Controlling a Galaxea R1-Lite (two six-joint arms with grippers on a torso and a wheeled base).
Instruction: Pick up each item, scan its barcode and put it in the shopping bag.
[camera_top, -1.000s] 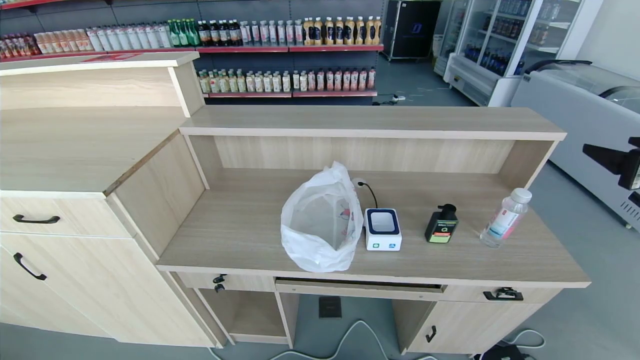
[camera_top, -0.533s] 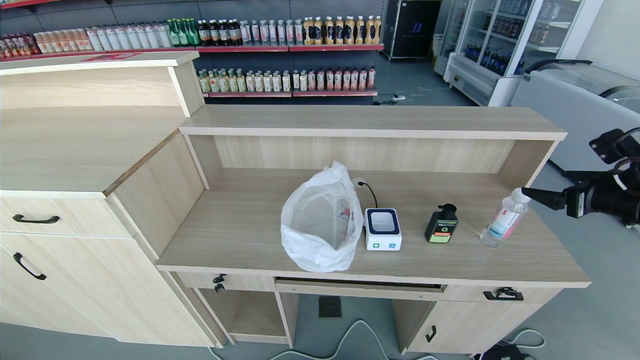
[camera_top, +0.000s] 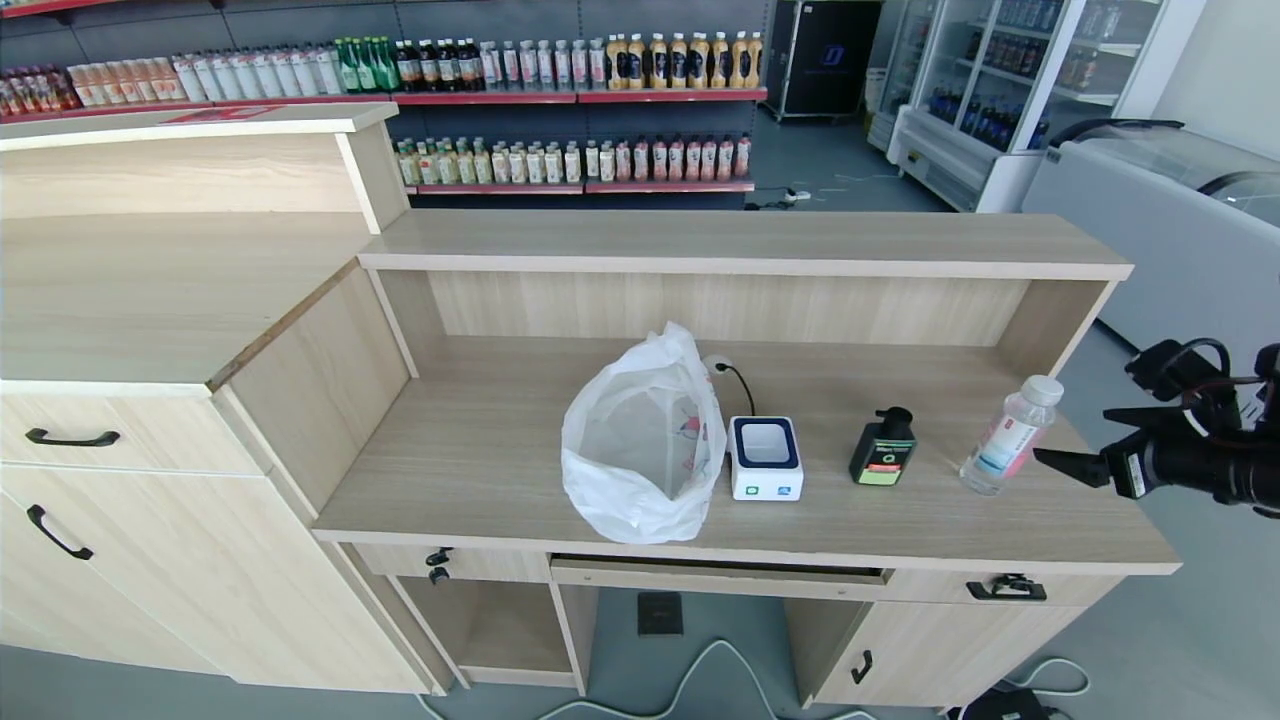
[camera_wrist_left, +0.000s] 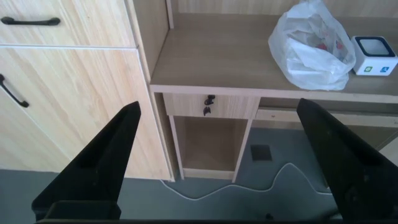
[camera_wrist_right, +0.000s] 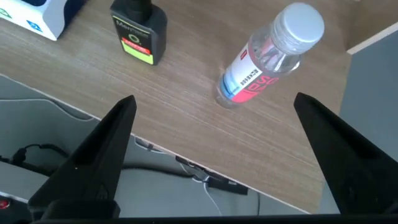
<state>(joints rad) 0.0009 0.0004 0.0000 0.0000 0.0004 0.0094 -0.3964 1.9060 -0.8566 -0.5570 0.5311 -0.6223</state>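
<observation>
Wooden counter (camera_top: 480, 450) bore, left to right, shopping bag (camera_top: 640, 450), scanner (camera_top: 766, 458), dark pump bottle (camera_top: 884, 448) and clear water bottle (camera_top: 1010, 436). My right gripper (camera_top: 1070, 436), fingers spread wide, hovered just beside the water bottle; my left gripper (camera_wrist_left: 217, 106), likewise spread, held nothing.

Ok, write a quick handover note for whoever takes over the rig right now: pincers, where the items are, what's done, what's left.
Left pincer: open, empty, held up off the counter's left front.
Right pincer: open, empty, just right of the water bottle, not touching it.
Things: bag stands open on the counter, with the scanner right beside it. The dark pump bottle comes next, then the water bottle, both standing.
Done: nothing scanned or bagged; the bag looks empty.
Left: pick up, scan and bag both bottles, probably the water bottle first.
</observation>
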